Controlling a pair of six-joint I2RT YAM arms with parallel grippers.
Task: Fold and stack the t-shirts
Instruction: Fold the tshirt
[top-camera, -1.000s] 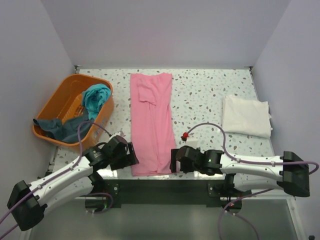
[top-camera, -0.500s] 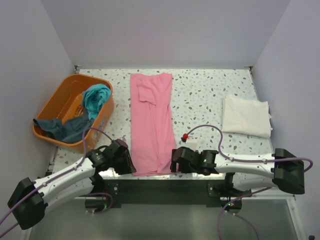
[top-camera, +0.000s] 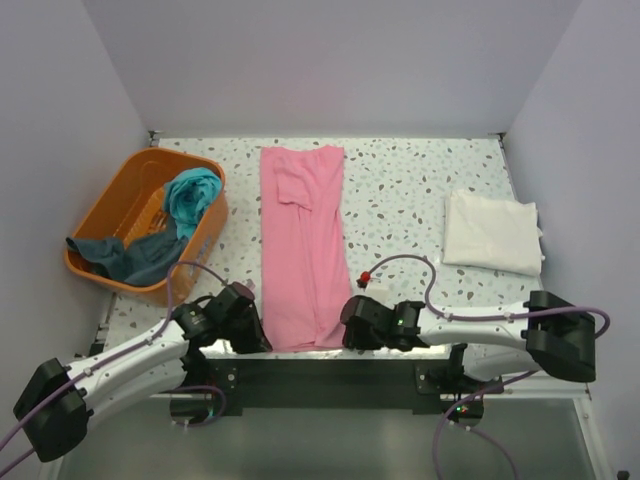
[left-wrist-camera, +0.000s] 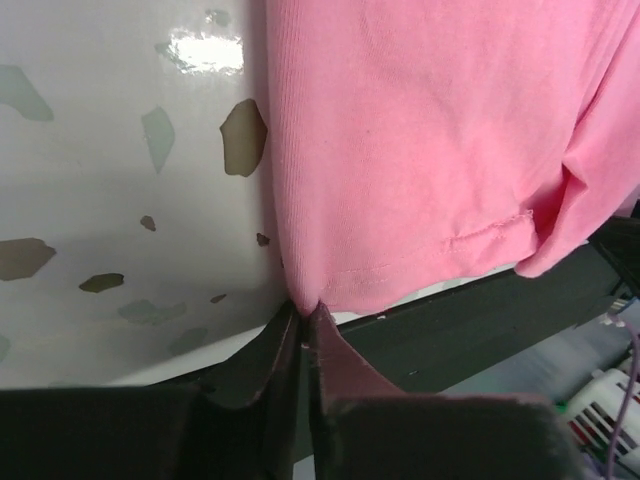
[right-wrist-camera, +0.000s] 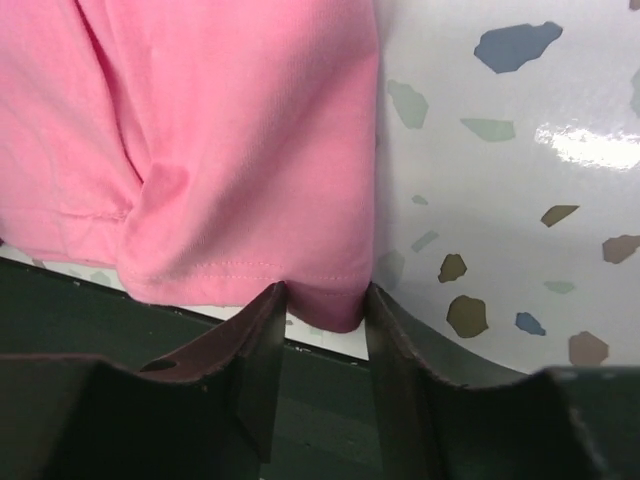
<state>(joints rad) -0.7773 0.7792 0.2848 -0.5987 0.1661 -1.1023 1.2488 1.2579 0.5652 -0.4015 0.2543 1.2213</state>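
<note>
Two hem corners, pink t-shirt (top-camera: 303, 240): left fingers (left-wrist-camera: 250, 372) pinch one, right fingers (right-wrist-camera: 255, 350) straddle other (open); basket (top-camera: 120, 205) nearby.

Four t-shirts in all: one pink t-shirt (top-camera: 303, 240) reaching from between the two grippers away across the table (top-camera: 420, 190), one cream-white t-shirt (top-camera: 492, 232) beyond and outward of the right gripper (top-camera: 349, 333), and one teal t-shirt (top-camera: 193, 195) and one dark slate-blue t-shirt (top-camera: 125, 258) beyond the left gripper (top-camera: 256, 337). One orange basket (top-camera: 112, 205) holds those last two. One table.
</note>
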